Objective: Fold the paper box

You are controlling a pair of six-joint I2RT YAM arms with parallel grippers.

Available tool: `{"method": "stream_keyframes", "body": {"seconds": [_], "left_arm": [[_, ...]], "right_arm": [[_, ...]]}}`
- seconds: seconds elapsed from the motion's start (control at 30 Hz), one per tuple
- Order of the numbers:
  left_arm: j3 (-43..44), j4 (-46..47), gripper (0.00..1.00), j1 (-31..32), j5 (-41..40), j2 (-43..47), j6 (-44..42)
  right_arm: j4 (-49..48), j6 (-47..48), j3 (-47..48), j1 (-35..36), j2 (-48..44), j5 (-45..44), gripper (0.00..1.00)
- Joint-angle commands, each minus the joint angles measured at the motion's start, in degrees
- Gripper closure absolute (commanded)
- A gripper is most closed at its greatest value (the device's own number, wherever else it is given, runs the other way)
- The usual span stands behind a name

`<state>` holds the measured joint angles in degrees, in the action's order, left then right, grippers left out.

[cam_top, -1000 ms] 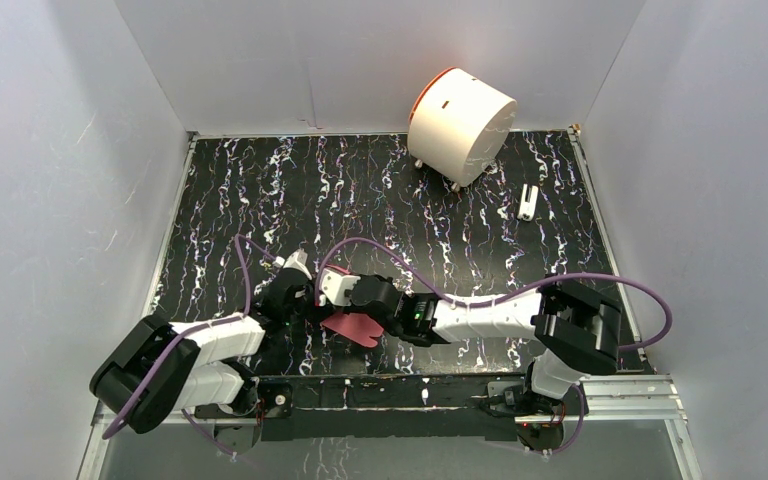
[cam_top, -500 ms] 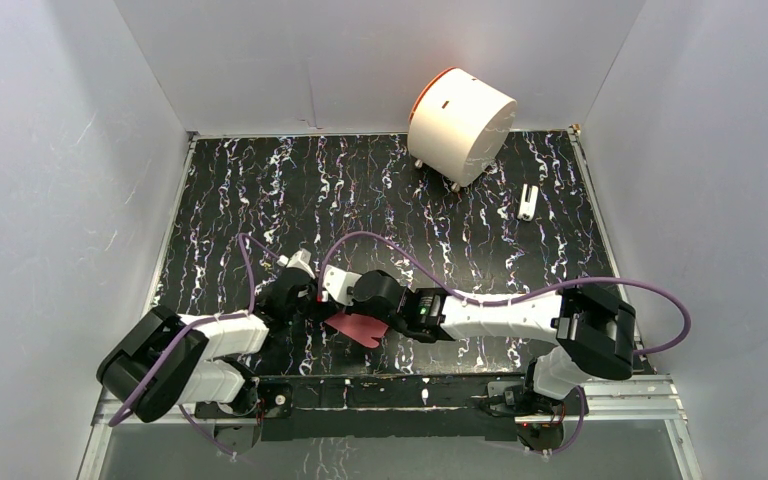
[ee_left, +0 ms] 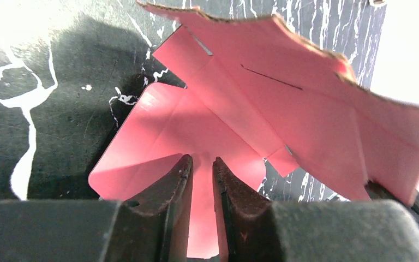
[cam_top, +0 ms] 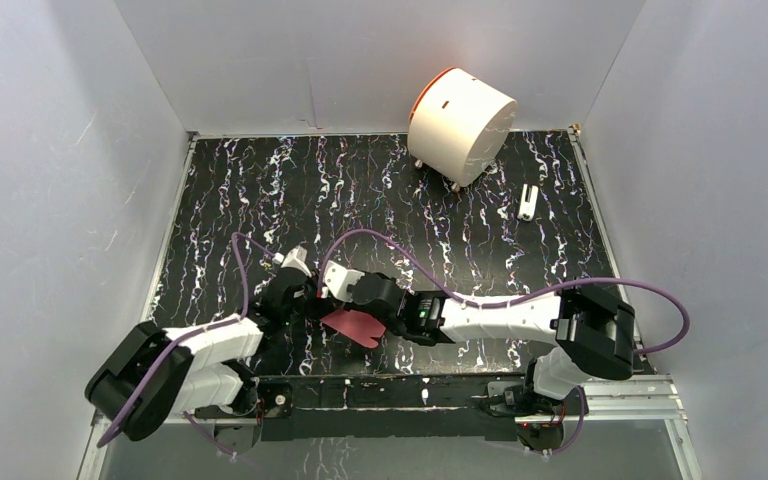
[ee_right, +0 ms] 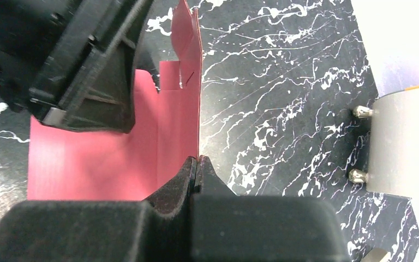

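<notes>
The paper box (cam_top: 353,326) is a pink-red die-cut sheet, partly folded, lying near the table's front edge between the two arms. In the left wrist view the paper box (ee_left: 234,103) spreads out with tabs and a slit, one side raised. My left gripper (ee_left: 202,160) stands over a flat panel, its jaws a narrow gap apart with nothing between them. My right gripper (ee_right: 197,159) is shut on the lower edge of an upright flap of the paper box (ee_right: 179,109). The left gripper's black body (ee_right: 82,65) hangs over the sheet's far side.
A large white cylinder with an orange rim (cam_top: 460,122) lies on its side at the back right, its small feet (ee_right: 361,112) showing. A small white object (cam_top: 528,201) lies near the right wall. White walls enclose the black marbled table (cam_top: 260,190). Purple cables arch over both arms.
The left arm has shifted slightly and its jaws have parted a little. The right wrist has edged left. The sheet stays in about the same place.
</notes>
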<state>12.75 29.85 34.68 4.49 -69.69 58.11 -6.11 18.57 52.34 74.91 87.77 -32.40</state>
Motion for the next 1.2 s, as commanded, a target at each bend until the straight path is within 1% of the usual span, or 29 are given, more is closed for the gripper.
{"method": "stream_keyframes", "body": {"seconds": [0.0, 0.07, 0.13, 0.23, 0.33, 0.47, 0.53, 0.63, 0.83, 1.0, 1.17], "left_arm": [[0.16, -7.15, 0.8, -0.2, -3.7, 7.71, -5.31], [0.69, -8.61, 0.78, -0.38, -6.23, 11.27, -7.42], [1.29, -10.06, 0.73, -0.58, -7.81, 14.38, -9.09], [2.14, -11.58, 0.68, -1.59, -10.79, 16.39, -10.66], [3.3, -10.51, 0.66, -4.61, -9.28, 14.78, -11.23], [4.71, -6.4, 0.64, -9.81, -4.03, 8.95, -11.08], [5.45, -4.18, 0.64, -11.62, -0.8, 6.68, -10.97], [6.54, -0.43, 0.62, -12.4, 0.38, 4.67, -11.32], [8.8, 2.6, 0.6, -13.02, -0.65, 1.99, -12.96], [10.49, 6.4, 0.55, -14.04, -0.15, -0.76, -13.42], [13.17, 8.92, 0.54, -14.91, 0.4, -3.25, -12.79]], "right_arm": [[-6.98, 4.15, -0.76, -2.88, -0.18, -0.95, 1.0], [-7.52, 5.29, -1.35, -4.79, -0.43, 2.15, 1.0], [-7.89, 6.39, -2.05, -6.71, -0.65, 5.43, 1.0], [-7.59, 8.08, -2.79, -9.31, -0.75, 10.44, 1.0], [-7.29, 9.12, -3.19, -12.05, -0.39, 15.48, 1.0], [-7.38, 10.61, -3.54, -14.74, 0.76, 20.65, 1.0], [-7.67, 11.52, -3.64, -15.43, 1.78, 21.73, 1.0], [-7.76, 12.99, -3.67, -16.25, 3.64, 22.96, 1.0], [-9.29, 15.53, -3.66, -17.46, 6.53, 23.43, 1.0], [-10.65, 18.24, -3.91, -17.61, 8.21, 21.92, 1.0], [-10.48, 18.76, -4.06, -17.63, 8.18, 24.36, 1.0]]}}
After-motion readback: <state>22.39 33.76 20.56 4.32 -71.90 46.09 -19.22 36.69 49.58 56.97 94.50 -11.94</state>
